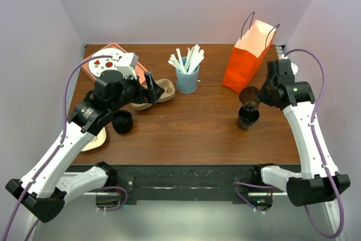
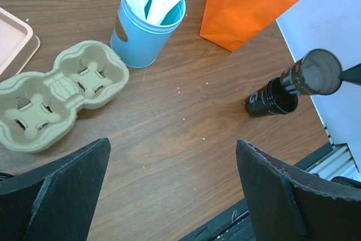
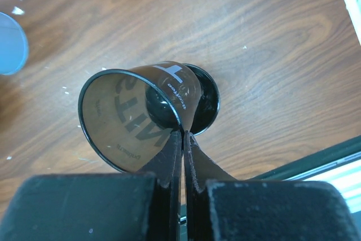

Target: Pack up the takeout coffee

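Two dark cups are near the table's (image 1: 186,134) right side, in front of the orange bag (image 1: 248,55). The right gripper (image 3: 184,134) is pinched tight on the rim of the upper cup (image 3: 132,119), holding it tilted with its base over the mouth of the lower cup (image 3: 203,103), which stands on the wood. The left gripper (image 2: 174,167) hangs with jaws spread wide and nothing between them, above the table near the pulp cup carrier (image 2: 56,91) and the blue cup (image 2: 144,32) of white sticks.
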Action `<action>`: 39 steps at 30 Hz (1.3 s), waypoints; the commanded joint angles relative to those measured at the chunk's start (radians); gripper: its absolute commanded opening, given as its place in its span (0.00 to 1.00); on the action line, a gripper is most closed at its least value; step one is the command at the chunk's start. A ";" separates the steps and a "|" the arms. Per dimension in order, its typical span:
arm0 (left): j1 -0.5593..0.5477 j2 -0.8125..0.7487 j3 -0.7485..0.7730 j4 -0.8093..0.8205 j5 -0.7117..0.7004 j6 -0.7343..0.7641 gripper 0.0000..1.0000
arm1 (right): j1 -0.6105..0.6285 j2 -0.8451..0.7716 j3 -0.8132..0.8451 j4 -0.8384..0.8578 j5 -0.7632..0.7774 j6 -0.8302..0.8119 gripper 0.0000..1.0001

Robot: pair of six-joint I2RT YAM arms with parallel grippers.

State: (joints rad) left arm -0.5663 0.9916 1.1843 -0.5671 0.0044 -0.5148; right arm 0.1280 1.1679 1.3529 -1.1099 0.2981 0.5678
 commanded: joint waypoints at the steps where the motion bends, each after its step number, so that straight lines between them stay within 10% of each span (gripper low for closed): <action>1: -0.006 -0.001 0.014 0.038 0.002 -0.011 0.98 | -0.004 -0.017 0.090 -0.013 -0.002 -0.008 0.00; 10: -0.006 -0.001 0.005 0.036 -0.001 -0.014 0.98 | 0.047 -0.011 0.052 0.162 -0.343 0.009 0.00; 21: -0.006 -0.011 -0.023 0.009 -0.044 -0.036 0.97 | 0.510 0.096 -0.219 0.467 -0.258 0.234 0.00; 39: -0.006 -0.002 -0.029 -0.014 -0.078 -0.031 0.96 | 0.645 0.226 -0.373 0.639 -0.243 0.285 0.00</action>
State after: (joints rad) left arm -0.5663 0.9905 1.1629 -0.5880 -0.0399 -0.5392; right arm 0.7612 1.3800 1.0027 -0.5125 0.0135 0.8200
